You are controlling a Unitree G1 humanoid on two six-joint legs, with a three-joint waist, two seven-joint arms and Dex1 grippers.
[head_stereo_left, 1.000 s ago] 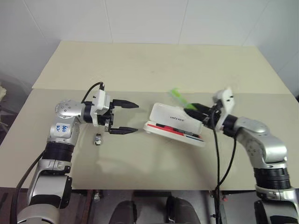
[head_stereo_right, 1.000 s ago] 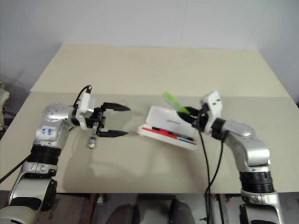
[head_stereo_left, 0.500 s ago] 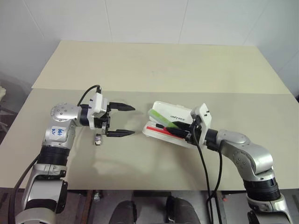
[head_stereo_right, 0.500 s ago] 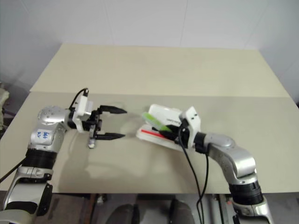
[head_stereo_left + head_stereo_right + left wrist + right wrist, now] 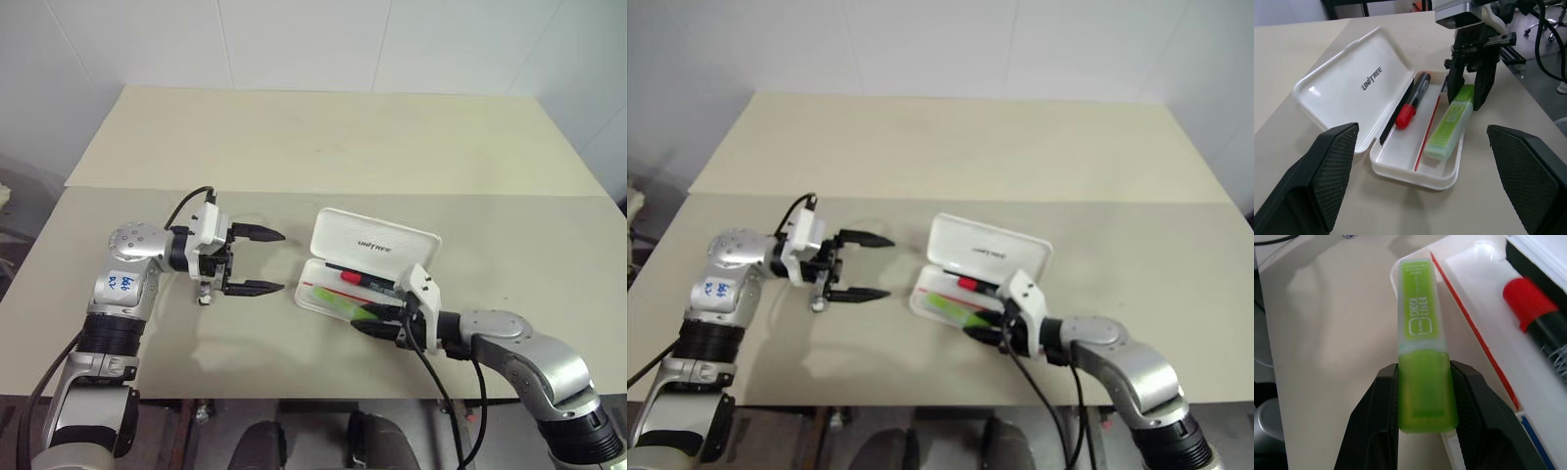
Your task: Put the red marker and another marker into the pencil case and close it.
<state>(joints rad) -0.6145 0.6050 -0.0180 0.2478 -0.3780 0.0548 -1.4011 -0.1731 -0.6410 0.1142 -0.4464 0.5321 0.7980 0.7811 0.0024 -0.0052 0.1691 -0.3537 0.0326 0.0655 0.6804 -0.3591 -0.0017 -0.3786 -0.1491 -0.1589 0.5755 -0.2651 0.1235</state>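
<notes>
Lowering the green highlighter (image 5: 1422, 357) into the open pencil case (image 5: 323, 299) near the bench's front edge, the right gripper (image 5: 377, 323) has its jaws closed on the cap. Beside it lies the red marker (image 5: 1411, 100), already in. Next, I judge: release, withdraw, shut the lid. Further left, the left gripper (image 5: 263, 260) hangs wide open, empty.

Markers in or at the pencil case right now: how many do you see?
2. The red marker lies in the open pencil case beside the lid hinge. The green highlighter is over the tray's other side, gripped by the right pincer.
</notes>
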